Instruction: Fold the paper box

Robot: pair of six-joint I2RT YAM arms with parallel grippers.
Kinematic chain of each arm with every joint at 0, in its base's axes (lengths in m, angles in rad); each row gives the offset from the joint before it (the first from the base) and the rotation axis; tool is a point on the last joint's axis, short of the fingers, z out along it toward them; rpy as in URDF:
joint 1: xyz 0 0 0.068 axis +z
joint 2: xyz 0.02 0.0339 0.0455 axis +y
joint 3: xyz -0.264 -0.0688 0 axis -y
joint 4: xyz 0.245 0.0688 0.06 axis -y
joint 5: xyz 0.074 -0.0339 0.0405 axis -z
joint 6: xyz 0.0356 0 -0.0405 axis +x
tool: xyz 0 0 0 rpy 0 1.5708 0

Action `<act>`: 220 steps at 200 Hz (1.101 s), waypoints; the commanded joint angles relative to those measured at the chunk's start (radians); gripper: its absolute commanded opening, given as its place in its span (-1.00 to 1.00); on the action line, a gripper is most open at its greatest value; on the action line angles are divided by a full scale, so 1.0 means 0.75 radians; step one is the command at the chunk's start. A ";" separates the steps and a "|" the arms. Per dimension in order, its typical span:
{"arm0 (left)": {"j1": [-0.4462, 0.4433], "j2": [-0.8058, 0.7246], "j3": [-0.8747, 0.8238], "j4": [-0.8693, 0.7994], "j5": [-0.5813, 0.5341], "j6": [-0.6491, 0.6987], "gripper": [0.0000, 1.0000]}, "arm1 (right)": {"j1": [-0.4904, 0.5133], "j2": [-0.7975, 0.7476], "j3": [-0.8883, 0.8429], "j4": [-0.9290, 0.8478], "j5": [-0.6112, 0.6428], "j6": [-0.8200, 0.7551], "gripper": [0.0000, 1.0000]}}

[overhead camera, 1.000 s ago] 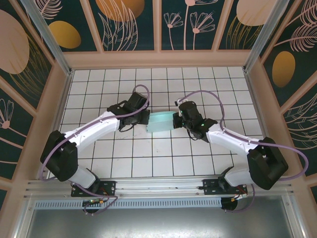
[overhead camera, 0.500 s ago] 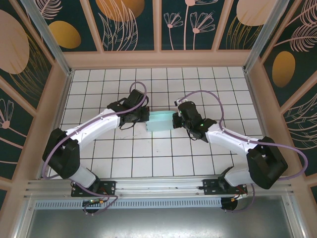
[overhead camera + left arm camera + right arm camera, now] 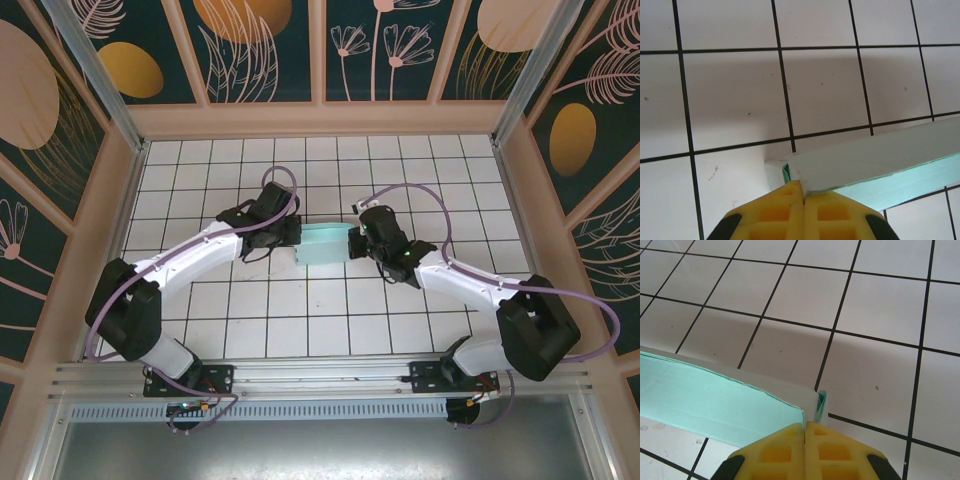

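The paper box (image 3: 325, 246), a small shallow mint-green card box, is held above the white tiled table (image 3: 300, 320) between my two arms. My left gripper (image 3: 298, 240) is at its left end and my right gripper (image 3: 351, 243) at its right end. In the left wrist view, the yellow fingers (image 3: 775, 215) are pressed together, with the corner of the paper box's (image 3: 875, 157) end wall pinched in their seam. The right wrist view has the yellow fingers (image 3: 835, 452) shut on the paper box's (image 3: 715, 397) end wall, beside a folded flap (image 3: 821, 405).
Low wooden walls (image 3: 320, 120) ring the tiled table on the far, left and right sides. The arm bases stand on a metal rail (image 3: 320, 380) at the near edge. Bare tiles surround the box.
Both grippers and the box have hardly moved. Both grips are unchanged.
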State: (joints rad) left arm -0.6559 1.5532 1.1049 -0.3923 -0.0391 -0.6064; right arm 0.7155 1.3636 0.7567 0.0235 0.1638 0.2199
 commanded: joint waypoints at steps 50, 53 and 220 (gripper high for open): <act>-0.040 -0.025 -0.213 0.222 0.074 0.003 -1.00 | 0.042 -0.001 -0.136 0.034 -0.059 0.033 -1.00; -0.045 -0.024 -0.217 0.225 0.070 0.004 -1.00 | 0.044 -0.003 -0.134 0.037 -0.058 0.032 -1.00; -0.132 -0.105 -0.379 0.391 -0.096 0.035 -0.99 | 0.031 -0.334 -0.126 0.153 0.016 0.100 0.28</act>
State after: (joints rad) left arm -0.7376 1.4784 0.8650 -0.0540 -0.1154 -0.6010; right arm 0.7441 1.1526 0.6617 0.1020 0.1360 0.2462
